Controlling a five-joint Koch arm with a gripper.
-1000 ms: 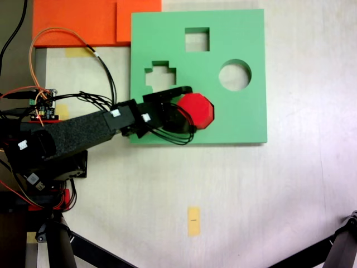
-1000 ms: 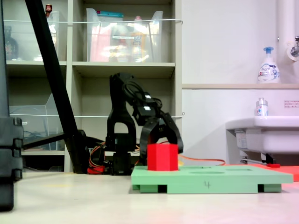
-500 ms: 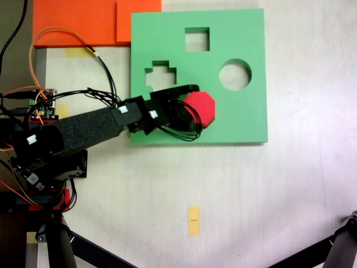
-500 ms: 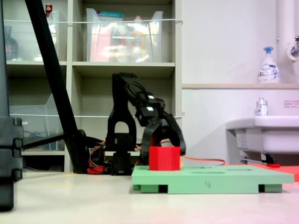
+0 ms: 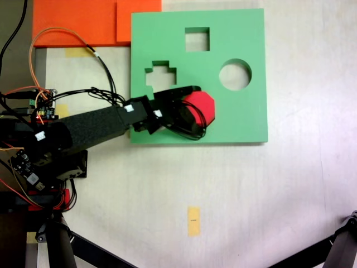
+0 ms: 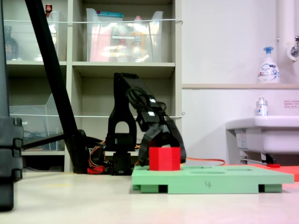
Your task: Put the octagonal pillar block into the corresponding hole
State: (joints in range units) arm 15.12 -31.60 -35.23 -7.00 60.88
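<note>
In the second exterior view the green foam board (image 6: 212,179) lies nearest on the table, with the octagonal pillar block (image 6: 164,158) standing up from its left part. The gripper (image 6: 163,148) straddles the block, its jaws closed against both sides. In the first exterior view the block (image 5: 199,109) sits toward the board's 6 o'clock area, covering the corresponding hole, at 5 o'clock from the cross-shaped cutout (image 5: 160,77).

we see the octagonal pillar block (image 5: 201,108) (image 6: 164,158), bright red with an eight-sided top, standing upright and part sunk in the corresponding hole (image 5: 207,124) of the flat green board, below the round cutout in the first exterior view.
</note>
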